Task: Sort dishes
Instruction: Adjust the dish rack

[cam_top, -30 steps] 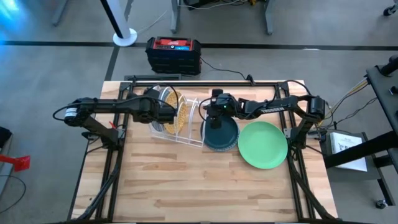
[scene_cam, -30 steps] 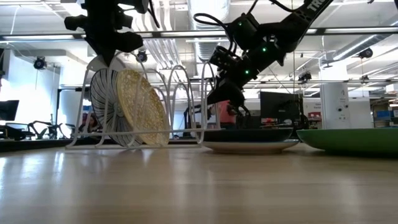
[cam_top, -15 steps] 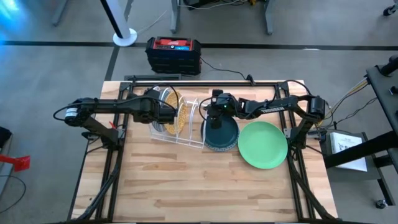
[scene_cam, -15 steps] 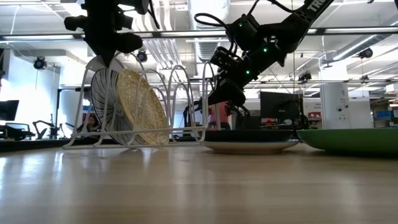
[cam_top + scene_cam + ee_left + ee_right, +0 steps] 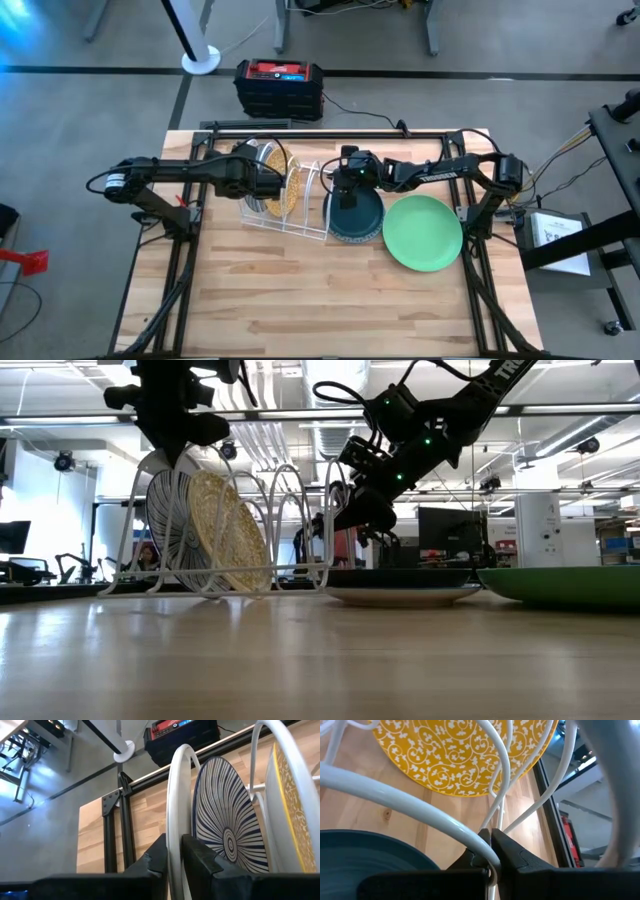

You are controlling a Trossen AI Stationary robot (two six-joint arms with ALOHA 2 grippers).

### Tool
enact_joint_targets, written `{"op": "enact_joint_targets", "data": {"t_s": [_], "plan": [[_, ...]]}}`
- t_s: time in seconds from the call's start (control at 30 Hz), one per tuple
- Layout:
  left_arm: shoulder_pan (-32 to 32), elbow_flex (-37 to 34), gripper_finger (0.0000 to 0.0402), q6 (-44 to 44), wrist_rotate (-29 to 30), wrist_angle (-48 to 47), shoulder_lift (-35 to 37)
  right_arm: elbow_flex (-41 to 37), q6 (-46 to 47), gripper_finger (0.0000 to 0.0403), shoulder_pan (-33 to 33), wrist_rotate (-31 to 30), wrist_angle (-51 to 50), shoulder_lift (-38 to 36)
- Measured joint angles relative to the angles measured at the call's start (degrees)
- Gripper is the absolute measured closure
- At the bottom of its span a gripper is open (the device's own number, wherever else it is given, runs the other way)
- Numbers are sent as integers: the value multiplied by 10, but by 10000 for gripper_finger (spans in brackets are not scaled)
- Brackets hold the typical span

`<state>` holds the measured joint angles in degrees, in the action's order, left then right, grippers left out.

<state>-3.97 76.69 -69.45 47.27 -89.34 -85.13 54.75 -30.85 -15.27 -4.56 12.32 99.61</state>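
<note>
Fingers of the left gripper (image 5: 172, 852) pinch the white wire rack's (image 5: 300, 205) end loop, seemingly steadying it. Right gripper (image 5: 491, 842), fingers together on a rack wire, hovers over the dark teal plate (image 5: 357, 217); the two racked plates (image 5: 210, 535) stand upright.

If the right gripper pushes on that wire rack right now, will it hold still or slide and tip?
The rack looks like thin wire on smooth wood, but the left gripper pinches its end loop, so it would probably hold rather than slide. Two plates stand in its left slots, the yellow plate leaning, so that end is likely heavier. A hard push could rattle or topple them.
</note>
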Motion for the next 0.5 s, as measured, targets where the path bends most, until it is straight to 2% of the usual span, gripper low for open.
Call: {"op": "enact_joint_targets", "data": {"t_s": [0.23,0.5], "plan": [[0,0,365,-1,-4,3,0,0,4,379,-1,0,0,0],[0,0,365,0,-7,2,0,0,8,379,-1,14,0,0]]}}
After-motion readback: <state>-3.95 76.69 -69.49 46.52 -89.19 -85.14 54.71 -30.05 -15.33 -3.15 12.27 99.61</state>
